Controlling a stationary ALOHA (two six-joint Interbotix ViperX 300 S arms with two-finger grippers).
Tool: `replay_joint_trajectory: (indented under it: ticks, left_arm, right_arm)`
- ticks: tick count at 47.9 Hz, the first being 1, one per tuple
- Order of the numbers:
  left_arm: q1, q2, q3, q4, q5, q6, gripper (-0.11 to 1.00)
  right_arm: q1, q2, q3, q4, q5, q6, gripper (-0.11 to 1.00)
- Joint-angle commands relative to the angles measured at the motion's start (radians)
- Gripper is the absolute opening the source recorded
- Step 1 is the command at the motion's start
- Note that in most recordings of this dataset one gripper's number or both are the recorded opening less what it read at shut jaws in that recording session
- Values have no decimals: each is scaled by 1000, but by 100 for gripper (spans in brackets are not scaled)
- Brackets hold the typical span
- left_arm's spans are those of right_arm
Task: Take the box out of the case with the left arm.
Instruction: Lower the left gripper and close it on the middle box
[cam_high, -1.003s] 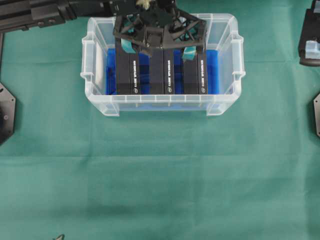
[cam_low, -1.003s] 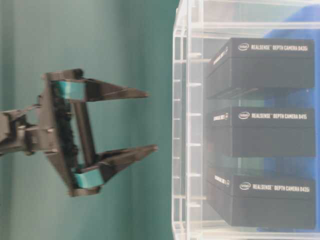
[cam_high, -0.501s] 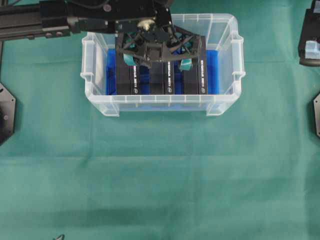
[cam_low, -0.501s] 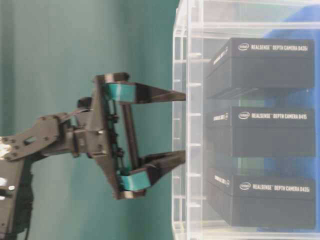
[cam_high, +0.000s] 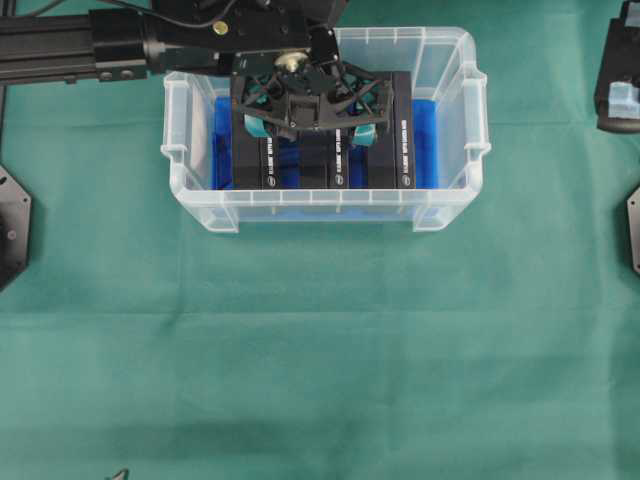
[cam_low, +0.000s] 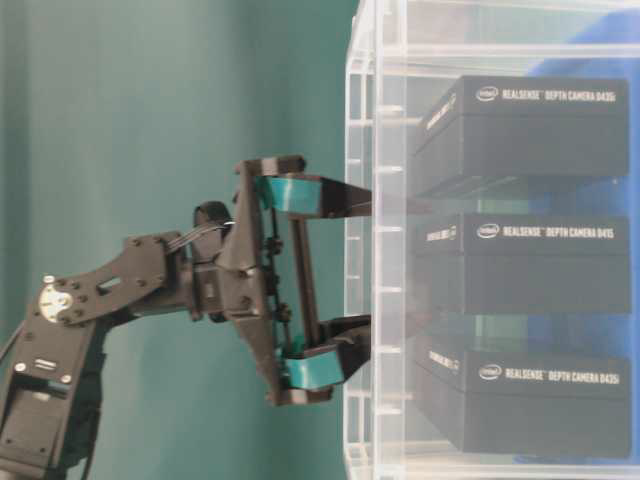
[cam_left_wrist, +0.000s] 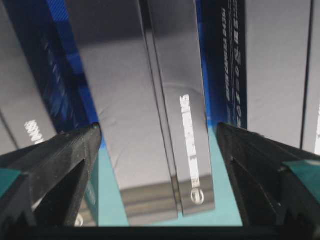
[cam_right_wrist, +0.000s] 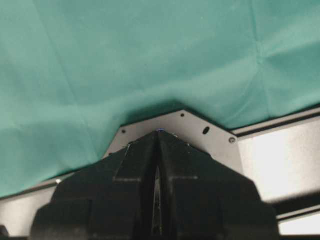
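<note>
Black left gripper (cam_high: 308, 118) jaws apart, straddling middle box (cam_left_wrist: 150, 115) inside case (cam_high: 190, 185) for grasp; right gripper (cam_right_wrist: 157, 192) together

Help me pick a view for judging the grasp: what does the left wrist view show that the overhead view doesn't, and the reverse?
Only the left wrist view shows the open fingers straddling the middle box, with a gap on each side and its printed edge up close.

Only the overhead view shows the whole case, all three boxes side by side, the left arm reaching in from the left, and the green cloth.

Both show the left gripper open over the middle box, and the blue lining.
</note>
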Motion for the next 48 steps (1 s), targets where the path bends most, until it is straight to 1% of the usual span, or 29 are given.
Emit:
replay_joint_trajectory:
  ticks: [1, 7, 23, 33, 38, 40, 43, 47, 48]
  left_arm:
    - [2, -12, 3, 5, -31, -2, 98]
    - [3, -8, 17, 3, -55, -3, 98]
    - [11, -8, 40, 5, -74, -5, 98]
    - [8, -6, 35, 3, -77, -32, 98]
    - [5, -5, 32, 2, -86, -37, 95]
    - [5, -5, 31, 0, -89, -41, 93]
    - [3, -5, 29, -2, -89, -49, 81]
    - [3, -5, 28, -2, -89, -69, 62]
    - [3, -5, 29, -2, -89, -72, 61]
  right_arm:
    - [-2, -3, -9, -2, -6, 2, 1]
    - [-2, -3, -9, -2, -9, 0, 1]
    - [-2, -3, -9, -2, -26, -2, 1]
    - [-2, -3, -9, -3, -28, -2, 1]
    - [-2, -3, -9, -3, -28, -2, 1]
    - [-2, -3, -9, -3, -28, -2, 1]
    - [-2, -3, -9, -3, -28, -2, 1]
    - [-2, -3, -9, -3, -28, -2, 1]
    - [-2, -3, -9, -3, -28, -2, 1]
